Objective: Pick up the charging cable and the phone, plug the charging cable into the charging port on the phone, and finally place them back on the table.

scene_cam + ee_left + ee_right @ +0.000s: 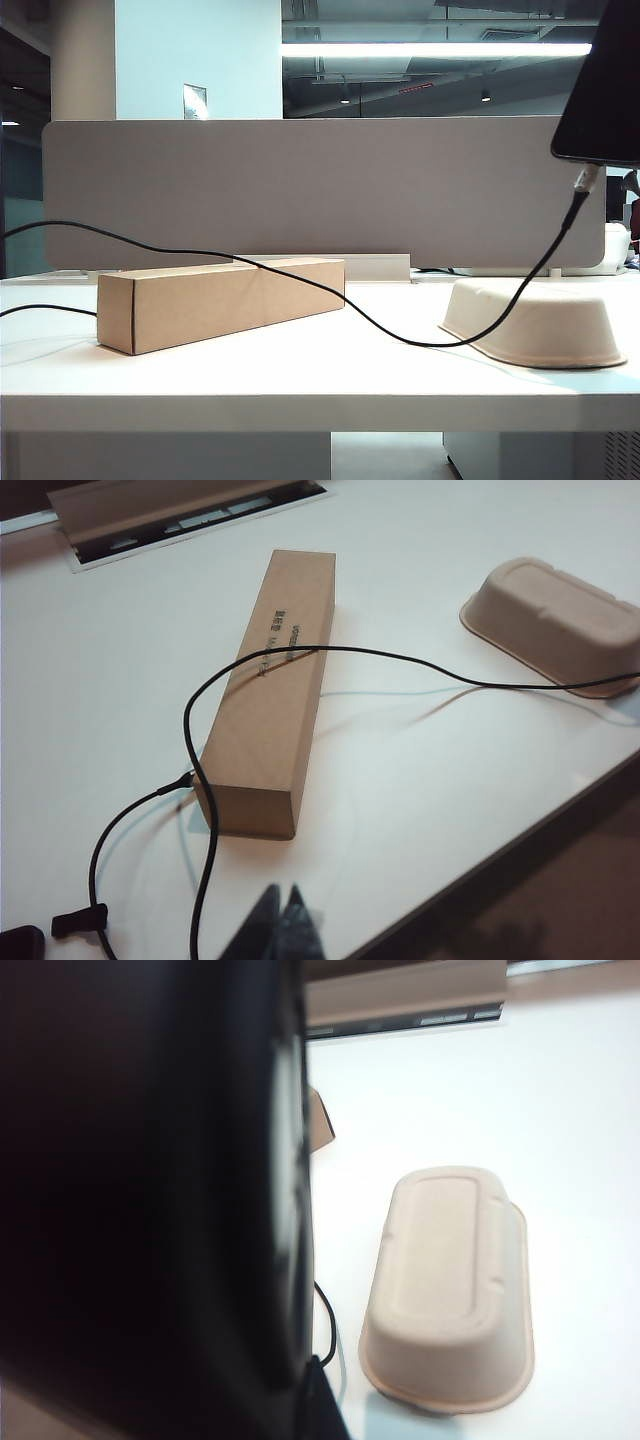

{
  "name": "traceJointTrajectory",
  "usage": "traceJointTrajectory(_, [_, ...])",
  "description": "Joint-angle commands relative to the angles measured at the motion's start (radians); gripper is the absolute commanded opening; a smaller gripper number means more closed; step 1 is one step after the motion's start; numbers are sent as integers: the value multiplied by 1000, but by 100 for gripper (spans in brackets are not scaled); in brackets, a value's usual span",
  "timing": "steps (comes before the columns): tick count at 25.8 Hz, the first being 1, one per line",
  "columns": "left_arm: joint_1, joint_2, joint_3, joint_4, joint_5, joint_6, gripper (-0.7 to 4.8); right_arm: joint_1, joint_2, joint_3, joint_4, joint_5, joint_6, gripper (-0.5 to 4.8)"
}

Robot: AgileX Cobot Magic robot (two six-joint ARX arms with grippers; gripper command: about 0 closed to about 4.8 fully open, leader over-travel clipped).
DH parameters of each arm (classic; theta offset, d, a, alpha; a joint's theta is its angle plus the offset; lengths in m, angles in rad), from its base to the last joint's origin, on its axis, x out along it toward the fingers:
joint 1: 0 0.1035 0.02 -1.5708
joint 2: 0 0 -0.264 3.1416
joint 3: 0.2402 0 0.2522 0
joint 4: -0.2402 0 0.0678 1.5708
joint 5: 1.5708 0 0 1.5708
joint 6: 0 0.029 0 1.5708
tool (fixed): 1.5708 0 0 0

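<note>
Exterior: I'm seeing the phone (603, 85) hanging high at the right, the plug (586, 178) seated in its lower edge, the cable (300, 280) sagging over the box (220, 302) and past the bowl (540, 320). Neither gripper is showing here.

Left wrist: I'm looking down on the table (420, 780); the left gripper (279, 920) is pressed together on nothing, the cable lying just ahead of it.

Right wrist: the phone (150, 1190) is filling the left half of the frame, so the right gripper is pinching it, I judge. The table is lying straight below, so lowering falls to the right arm.
</note>
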Motion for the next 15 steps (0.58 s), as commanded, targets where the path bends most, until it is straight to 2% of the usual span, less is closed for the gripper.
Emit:
traceJointTrajectory(1, [2,-56,-38,10,0,-21,-6,0,-51,-14,19,20,9,-7])
traceJointTrajectory(4, [2,-114,-76,3,0,-23,-6,0,-88,-39,10,20,11,-7])
traceJointTrajectory(6, [2,-134,-96,24,-33,-56,-6,0,-91,-61,8,18,16,-7])
traceJointTrajectory(9, [2,-132,-140,146,-153,-173,-6,0,-91,-106,27,15,60,-7])
traceJointTrajectory(13, [2,-132,-245,311,-269,-340,-6,0,-91,-122,63,14,60,-7])
traceJointTrajectory(15, [2,-132,-313,361,-295,-343,-6,0,-91,-122,79,13,60,-7])
